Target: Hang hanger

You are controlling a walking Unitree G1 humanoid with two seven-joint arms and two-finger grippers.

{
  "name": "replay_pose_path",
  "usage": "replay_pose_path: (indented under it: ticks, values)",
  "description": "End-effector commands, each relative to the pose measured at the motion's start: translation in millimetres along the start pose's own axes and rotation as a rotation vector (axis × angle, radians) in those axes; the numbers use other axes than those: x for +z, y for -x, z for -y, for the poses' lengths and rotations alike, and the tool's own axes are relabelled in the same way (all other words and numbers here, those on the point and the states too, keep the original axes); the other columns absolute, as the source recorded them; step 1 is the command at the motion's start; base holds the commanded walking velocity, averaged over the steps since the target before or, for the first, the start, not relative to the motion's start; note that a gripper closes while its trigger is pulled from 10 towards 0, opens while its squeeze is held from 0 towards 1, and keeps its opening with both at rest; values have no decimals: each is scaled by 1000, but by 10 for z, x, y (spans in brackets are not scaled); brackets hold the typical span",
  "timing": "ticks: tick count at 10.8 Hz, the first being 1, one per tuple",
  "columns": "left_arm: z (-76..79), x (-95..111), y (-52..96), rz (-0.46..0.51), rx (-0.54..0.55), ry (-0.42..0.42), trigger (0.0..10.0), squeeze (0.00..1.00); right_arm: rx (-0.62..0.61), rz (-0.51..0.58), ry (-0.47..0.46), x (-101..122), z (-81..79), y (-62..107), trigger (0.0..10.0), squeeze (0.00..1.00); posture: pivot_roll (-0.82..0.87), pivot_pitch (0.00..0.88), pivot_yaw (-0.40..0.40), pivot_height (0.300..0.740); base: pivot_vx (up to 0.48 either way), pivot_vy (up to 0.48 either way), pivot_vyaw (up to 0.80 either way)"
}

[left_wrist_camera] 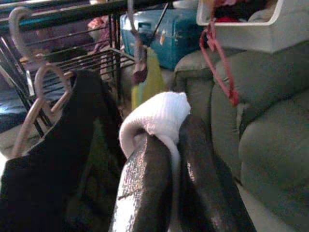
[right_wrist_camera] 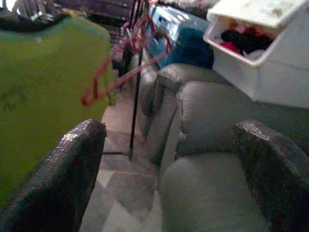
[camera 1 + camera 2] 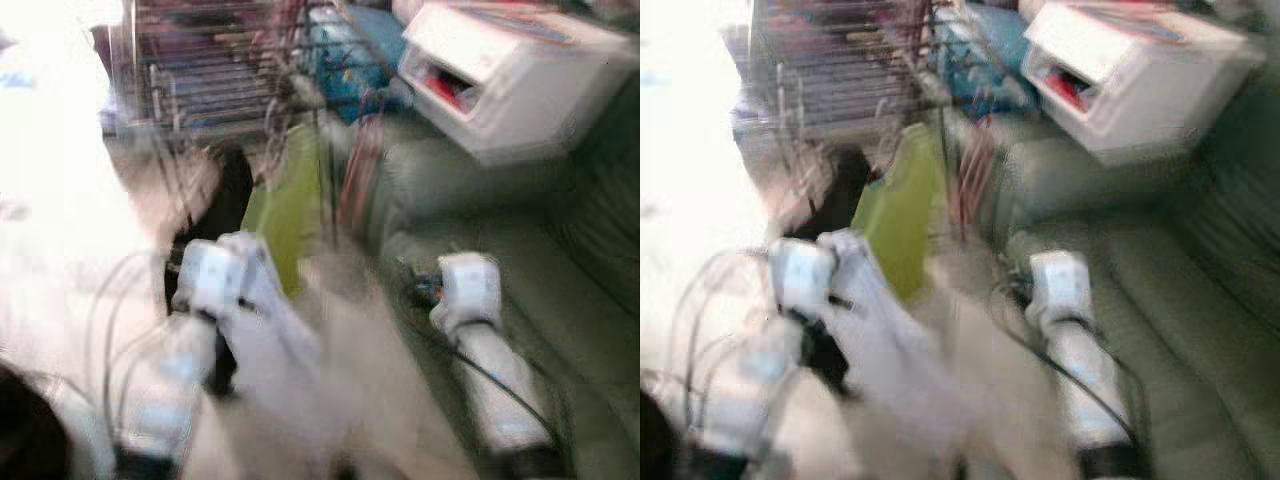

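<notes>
The left gripper [image 1: 164, 159] is clamped on a white garment [image 1: 157, 116], held up toward the rack [image 3: 200, 70], probably for hanging. The right gripper [image 2: 169, 183] is spread wide and empty over the sofa [image 2: 212, 121]. A red hanger [image 2: 123, 63] already dangles from the rack beside a green shirt [image 2: 43, 82].

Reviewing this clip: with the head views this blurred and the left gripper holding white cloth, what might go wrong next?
The left gripper pinches white cloth near its edge, so it might slip out. The red hanger hangs empty off the rack; a swinging arm could knock it down. The open right gripper may brush the green sofa.
</notes>
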State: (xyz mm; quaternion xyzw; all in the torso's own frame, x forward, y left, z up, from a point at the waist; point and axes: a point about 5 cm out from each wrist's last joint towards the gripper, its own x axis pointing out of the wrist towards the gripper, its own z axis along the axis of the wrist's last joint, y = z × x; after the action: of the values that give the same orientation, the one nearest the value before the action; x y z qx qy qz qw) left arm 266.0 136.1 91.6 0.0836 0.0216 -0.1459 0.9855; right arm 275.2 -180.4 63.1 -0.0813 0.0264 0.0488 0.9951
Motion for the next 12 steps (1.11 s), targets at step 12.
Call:
replay_pose_path:
  ticks: [12]
  values:
    - [-80, 80, 49, 18, 2, -73, 10000, 0, -148, 8, 18, 70, 66, -147, 10000, 0, -15, 11, 10, 740, 294, 0, 0]
